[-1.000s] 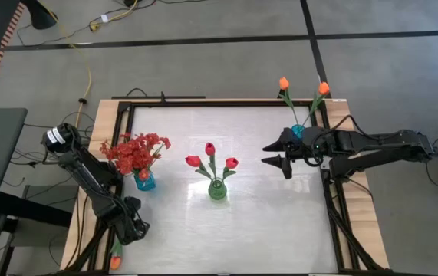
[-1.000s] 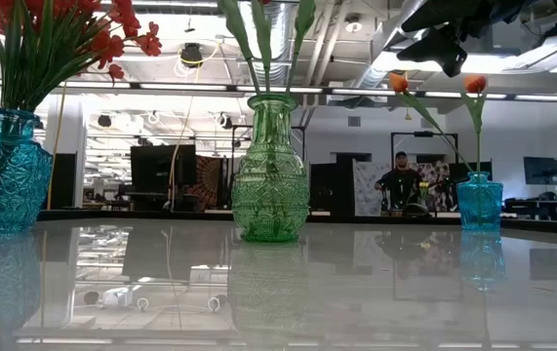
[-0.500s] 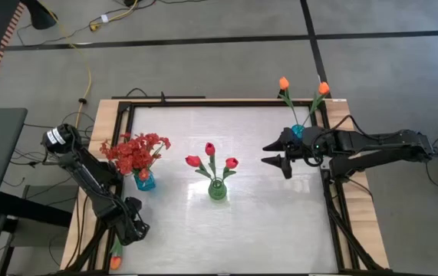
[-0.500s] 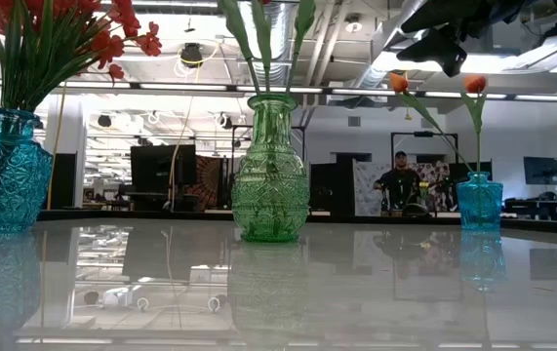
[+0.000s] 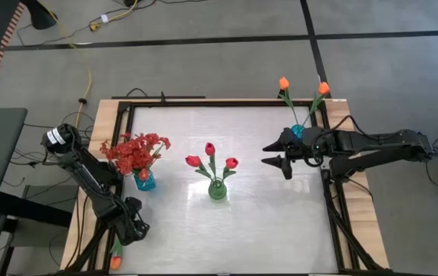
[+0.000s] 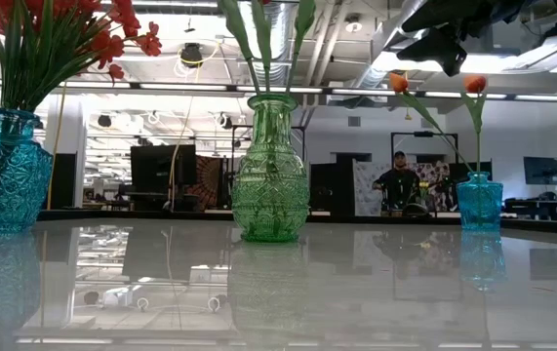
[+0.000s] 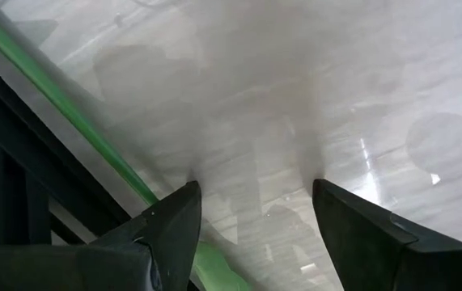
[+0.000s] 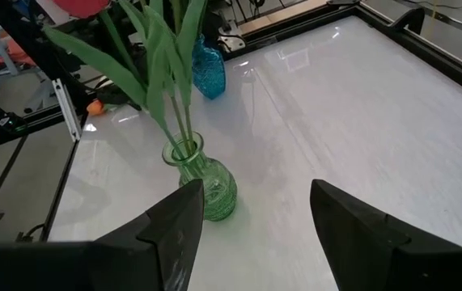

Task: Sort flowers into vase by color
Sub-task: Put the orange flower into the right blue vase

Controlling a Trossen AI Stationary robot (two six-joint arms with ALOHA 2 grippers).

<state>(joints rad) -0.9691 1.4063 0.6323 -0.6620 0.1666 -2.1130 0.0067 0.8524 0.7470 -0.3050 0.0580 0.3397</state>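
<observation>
Hovering at the right of the high view, the right gripper (image 5: 282,156) has its fingers apart, nothing between them, just beside the small blue vase (image 5: 298,132) holding two orange tulips (image 5: 284,83). Red tulips (image 5: 209,149) sit in the green vase (image 5: 217,189) mid-frame, red sprays (image 5: 134,149) in the blue vase (image 5: 145,181) left. Lower left, the left gripper (image 5: 130,228) is spread too, over a green stem (image 7: 69,121) at the table (image 5: 265,222) edge, with an orange bloom (image 5: 116,262) below.

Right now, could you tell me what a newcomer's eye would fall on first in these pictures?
Three vases on the white table: a blue vase of bushy red sprays on the left, a green vase of red tulips in the middle, orange tulips at the far right. The right end effector hovers open near them.
</observation>
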